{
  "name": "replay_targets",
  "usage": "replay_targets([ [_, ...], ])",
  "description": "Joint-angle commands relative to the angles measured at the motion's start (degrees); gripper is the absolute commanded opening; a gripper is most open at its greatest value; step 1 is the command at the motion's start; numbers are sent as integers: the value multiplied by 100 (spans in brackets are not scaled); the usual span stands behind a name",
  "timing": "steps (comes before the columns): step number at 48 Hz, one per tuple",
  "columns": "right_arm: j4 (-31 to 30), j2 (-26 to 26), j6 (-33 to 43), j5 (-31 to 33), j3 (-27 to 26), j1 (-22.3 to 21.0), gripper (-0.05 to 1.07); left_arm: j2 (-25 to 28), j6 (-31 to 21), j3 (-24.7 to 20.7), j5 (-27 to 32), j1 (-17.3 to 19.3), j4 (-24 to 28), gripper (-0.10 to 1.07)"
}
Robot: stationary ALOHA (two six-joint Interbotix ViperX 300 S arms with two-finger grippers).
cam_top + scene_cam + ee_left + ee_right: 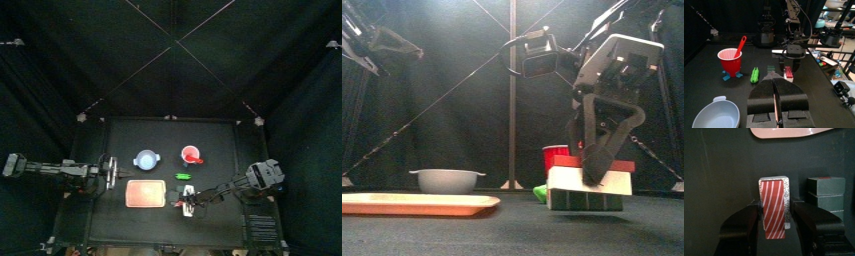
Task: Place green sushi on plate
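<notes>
The salmon-pink square plate lies at the table's front, left of centre; its edge shows in the front view and the right wrist view. A dark green sushi block stands on the table to the right of the plate. My right gripper is just beside it, jaws closed against the sides of a red-and-white striped sushi. It also shows in the top view. My left gripper is shut and empty, resting at the table's left.
A round blue dish and a red cup holding a red spoon stand behind the plate. A small bright green piece lies between the cup and my right gripper. Black curtains close in the table.
</notes>
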Motion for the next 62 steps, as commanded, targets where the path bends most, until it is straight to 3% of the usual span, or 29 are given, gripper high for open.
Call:
replay_targets([
  [1, -9, -229, 9, -35, -158, -26, 67, 35, 9, -79, -26, 9, 9, -2],
  [13, -167, -167, 0, -53, -703, -237, 67, 35, 9, -79, 18, 26, 9, -2],
  [35, -879, 888, -53, -44, -2188, -580, 67, -123, 9, -44, 993, 229, 0, -2],
  [53, -1222, 1600, -70, -62, -3006, -694, 68, -158, 9, 97, 1055, 721, -9, -2],
  [62, -1336, 1942, -26, -26, -3428, -694, 69, -158, 9, 79, 1046, 791, -9, -2],
])
